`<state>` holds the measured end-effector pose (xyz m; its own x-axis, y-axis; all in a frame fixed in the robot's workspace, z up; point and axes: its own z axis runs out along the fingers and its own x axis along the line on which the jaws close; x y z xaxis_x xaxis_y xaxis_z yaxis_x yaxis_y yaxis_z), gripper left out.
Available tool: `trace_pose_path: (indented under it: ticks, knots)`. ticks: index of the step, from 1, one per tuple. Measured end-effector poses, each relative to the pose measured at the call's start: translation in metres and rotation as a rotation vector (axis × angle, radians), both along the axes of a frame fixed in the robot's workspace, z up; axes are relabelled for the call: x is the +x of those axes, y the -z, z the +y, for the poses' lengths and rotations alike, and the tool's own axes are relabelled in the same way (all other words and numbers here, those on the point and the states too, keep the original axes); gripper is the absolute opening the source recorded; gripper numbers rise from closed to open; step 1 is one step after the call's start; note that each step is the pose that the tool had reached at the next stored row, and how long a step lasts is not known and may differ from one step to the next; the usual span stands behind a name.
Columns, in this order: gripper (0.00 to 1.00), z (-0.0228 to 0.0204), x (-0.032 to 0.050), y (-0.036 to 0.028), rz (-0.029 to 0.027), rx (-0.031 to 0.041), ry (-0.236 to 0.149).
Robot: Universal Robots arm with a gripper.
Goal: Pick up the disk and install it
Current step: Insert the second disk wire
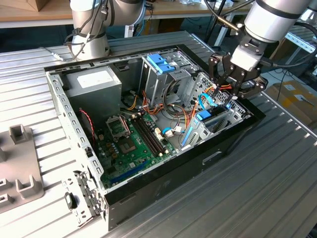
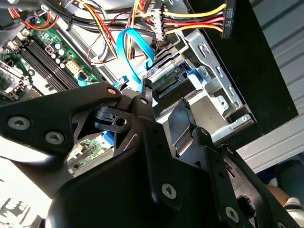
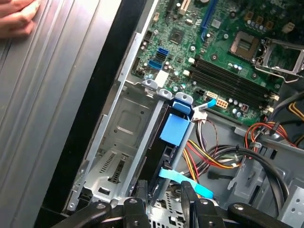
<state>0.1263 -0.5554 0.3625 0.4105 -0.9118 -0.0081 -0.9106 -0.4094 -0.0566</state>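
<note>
The disk stands on edge in the metal drive bay at the end of the open computer case on the exterior view's right. Its blue plastic rail faces up, and its blue end shows among the cables. In the second wrist view the disk's connector edge sits inside the bay. My gripper hovers just above the bay and the disk. It is open, with fingers above either side of the disk's end and nothing between them.
Green motherboard fills the case floor. A grey power-supply box and a tall drive cage with a blue latch stand at the back. Loose coloured cables crowd the bay. A hand rests on the ribbed table.
</note>
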Motion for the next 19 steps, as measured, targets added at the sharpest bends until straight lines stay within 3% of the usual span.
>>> trace_pose_path:
  ticks: [2, 7, 15, 19]
  knots:
    - [0.42, 0.0012, 0.0003, 0.0005, 0.0000, -0.0001, -0.054]
    - [0.42, 0.0027, 0.0006, 0.0009, 0.0000, -0.0002, -0.118]
    - [0.42, 0.0027, 0.0006, 0.0010, 0.0000, -0.0001, -0.125]
    - [0.42, 0.0060, 0.0012, 0.0009, 0.0000, -0.0001, -0.125]
